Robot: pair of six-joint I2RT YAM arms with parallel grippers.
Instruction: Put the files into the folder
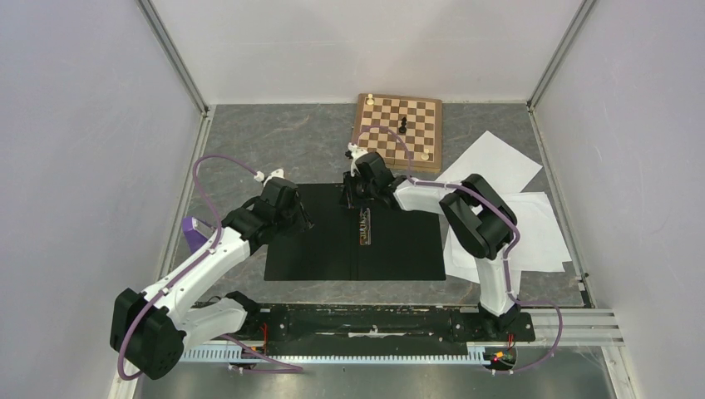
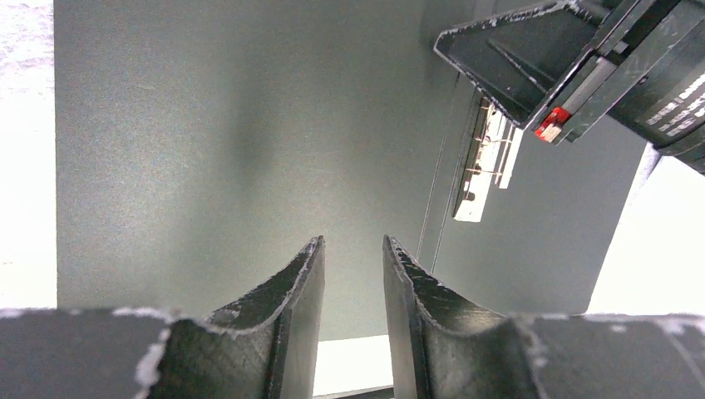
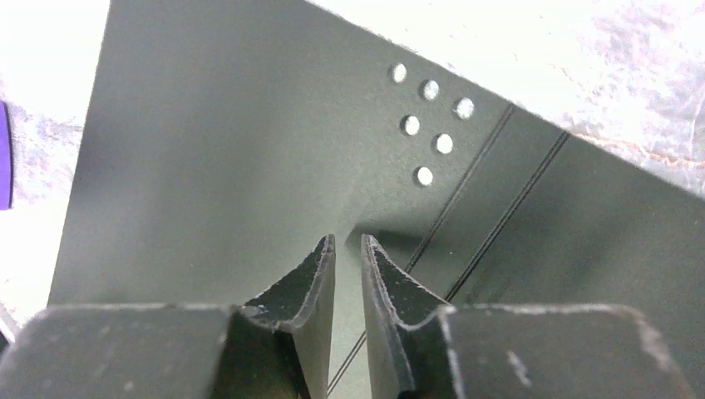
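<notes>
Folder [image 1: 332, 249]: lies open flat at the middle of the table [image 1: 274, 141], black inside up (the outside faces down and cannot be seen).
Folder contents: a metal clip [image 1: 364, 226] running along the spine crease; the left wrist view shows it pale and glinting [image 2: 486, 158].
Folder detail: the right wrist view shows a cluster of six small pale round marks [image 3: 428, 120] on the black leaf [image 3: 208, 150] beside the double crease lines.
Files [image 1: 499, 162]: white sheets spread loosely on the table to the right of the folder, overlapping one another, all outside it. The nearest sheet reaches the folder's right edge, and whether it slips under cannot be told. Part of the spread is hidden by the right arm.
Left gripper [image 1: 306, 220]: over the folder's left leaf [image 2: 208, 150]; fingers narrowly parted [image 2: 353, 241], nothing between them.
Right gripper [image 1: 349, 195]: at the far end of the spine, just above the clip; fingers a slim gap apart [image 3: 347, 238], gripping nothing, the black leaf visible through the gap.
Chessboard [image 1: 397, 131]: wooden, at the far edge of the table, beyond the folder.
Chessboard contents: a pale piece [image 1: 369, 99] at the far left corner, a dark piece [image 1: 402, 126] near the middle, a pale piece [image 1: 425, 155] at the near right corner.
Metronome [image 1: 193, 234]: purple, by the left wall, partly hidden behind the left arm.
</notes>
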